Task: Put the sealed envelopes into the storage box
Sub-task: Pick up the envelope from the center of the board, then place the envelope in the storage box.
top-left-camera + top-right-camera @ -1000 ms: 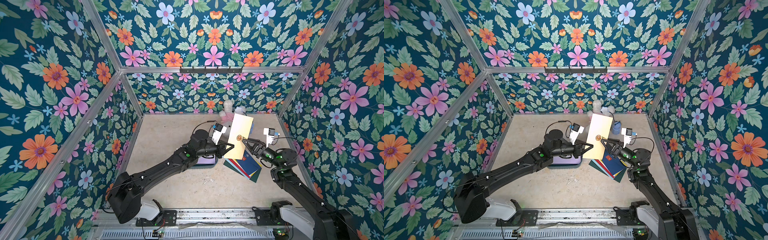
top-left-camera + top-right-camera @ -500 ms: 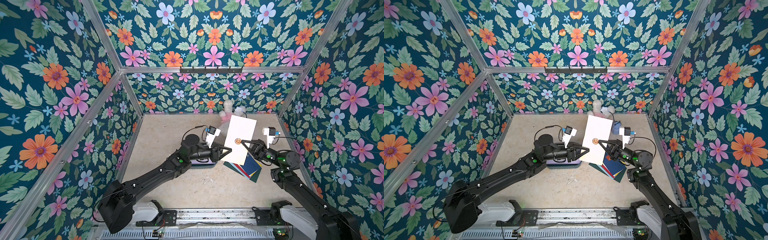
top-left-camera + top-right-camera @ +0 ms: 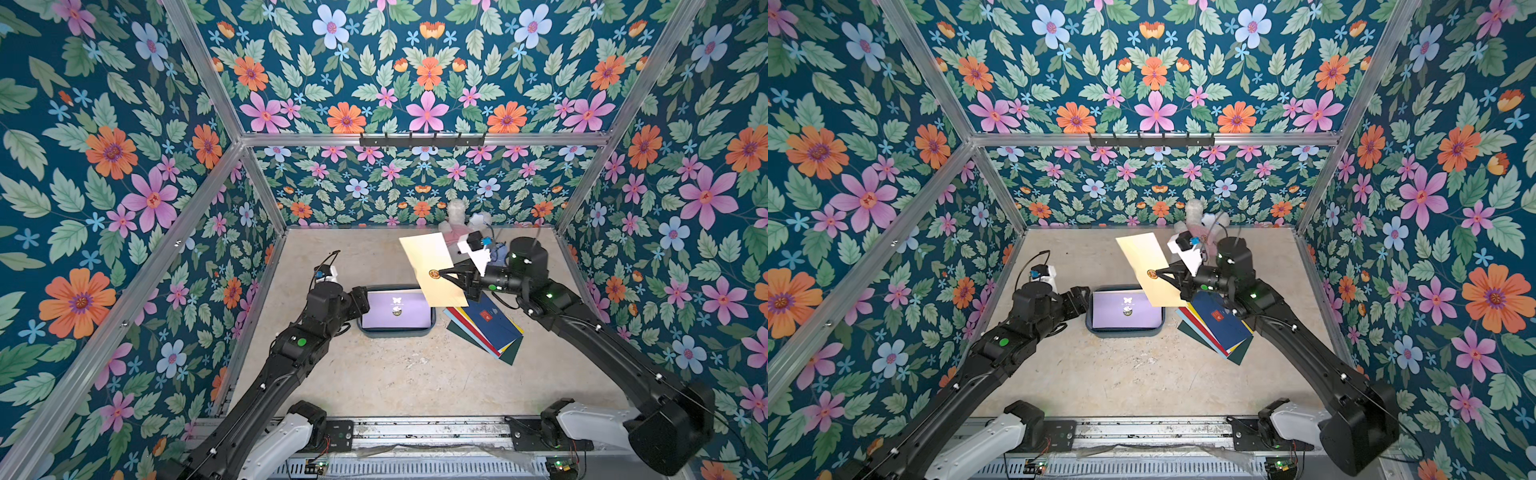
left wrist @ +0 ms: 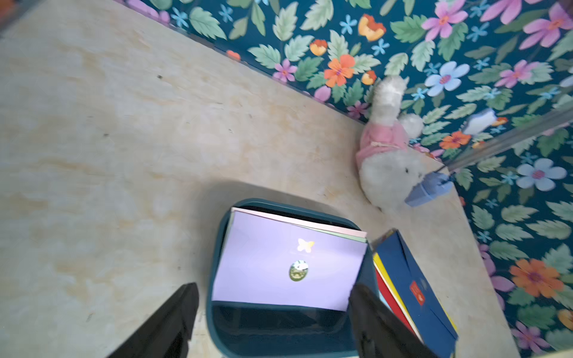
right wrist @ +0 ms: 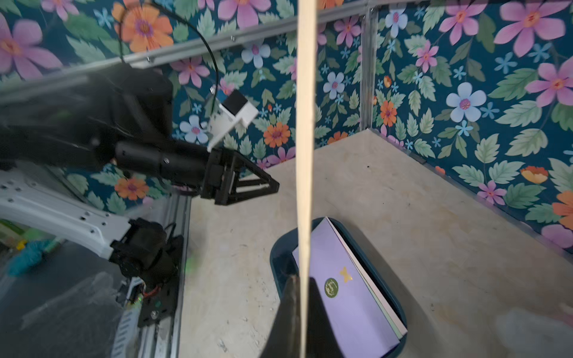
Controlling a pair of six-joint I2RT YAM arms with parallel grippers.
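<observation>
Beige counter (image 3: 374,374), floral walls. My right fingers (image 3: 453,275) pinch cream envelope (image 3: 430,257) at seal, right of storage box (image 4: 279,325). Left fingers (image 4: 173,316) wide, beside box. Paper likely light, floppy, slick: grip mid-edge.

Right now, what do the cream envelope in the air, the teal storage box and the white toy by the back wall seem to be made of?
The cream envelope looks like stiff matte paper: thin edge-on, flat, crisp corners. The storage box is probably moulded plastic: smooth, one-piece, rounded corners. The white toy seems plush fabric: fuzzy pile, with a pink cloth garment.
</observation>
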